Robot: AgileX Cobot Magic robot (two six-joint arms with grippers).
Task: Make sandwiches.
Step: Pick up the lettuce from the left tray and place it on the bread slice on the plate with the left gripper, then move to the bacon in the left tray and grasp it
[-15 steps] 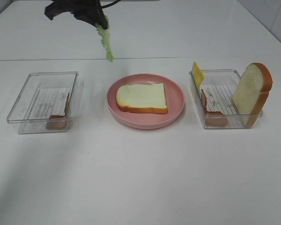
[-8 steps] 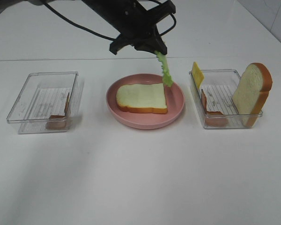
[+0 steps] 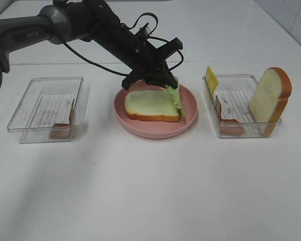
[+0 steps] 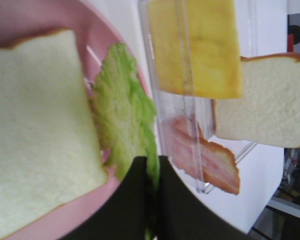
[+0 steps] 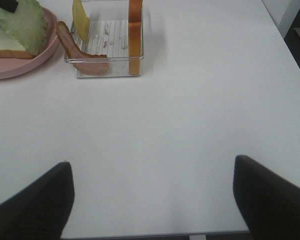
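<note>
Pinching the top of a green lettuce leaf [image 3: 176, 99], the left pincer [image 3: 167, 83] is clamped tight on it over the far right side of the pink plate [image 3: 155, 132]. The leaf hangs along the right edge of the bread slice [image 3: 150, 104] rather than over its middle, so if released here it would probably land half on the plate, or slip off the crust. A floppy leaf might also cling to the pincer. The sandwich is barely begun: one white slice with tan crust lies flat on the plate, with the frilly leaf touching its side. Just beside the plate, a clear tray [image 3: 243, 132] holds a yellow cheese slice [image 3: 211, 79], a bacon strip [image 3: 226, 120] and a second bread slice [image 3: 271, 98] standing on edge. The right pincer [image 5: 152, 200] hangs wide and empty over the bare white surface [image 3: 150, 191], well apart.
</note>
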